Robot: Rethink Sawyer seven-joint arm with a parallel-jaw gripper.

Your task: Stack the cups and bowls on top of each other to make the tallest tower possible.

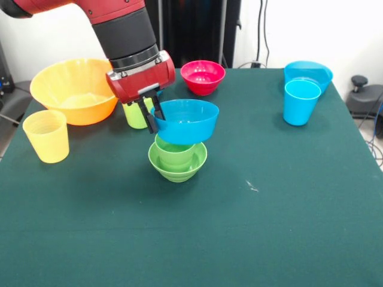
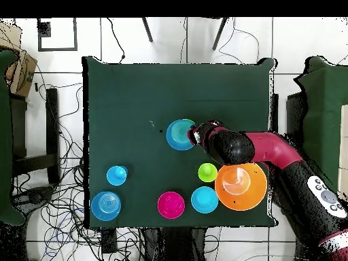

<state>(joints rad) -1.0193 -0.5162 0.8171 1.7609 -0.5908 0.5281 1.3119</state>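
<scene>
My gripper point(image 1: 154, 116) is shut on the near-left rim of a blue bowl point(image 1: 185, 121). It holds the bowl upright just above the tower. The tower is a green stepped cup point(image 1: 175, 152) standing in a small green bowl point(image 1: 178, 166) at the table's middle. I cannot tell whether the blue bowl touches the cup's rim. In the overhead view the blue bowl point(image 2: 180, 134) hides the tower, with my gripper point(image 2: 195, 134) at its right edge. A yellow-green cup point(image 1: 134, 115) stands just behind my gripper.
A large yellow-orange bowl point(image 1: 75, 89) and a pale yellow cup point(image 1: 46, 136) stand at the left. A red bowl point(image 1: 203, 76) is at the far middle. A sky blue cup point(image 1: 301, 101) and a wider blue bowl point(image 1: 308, 73) are far right. Another blue round piece point(image 2: 204, 199) shows overhead beside the orange bowl point(image 2: 240, 185).
</scene>
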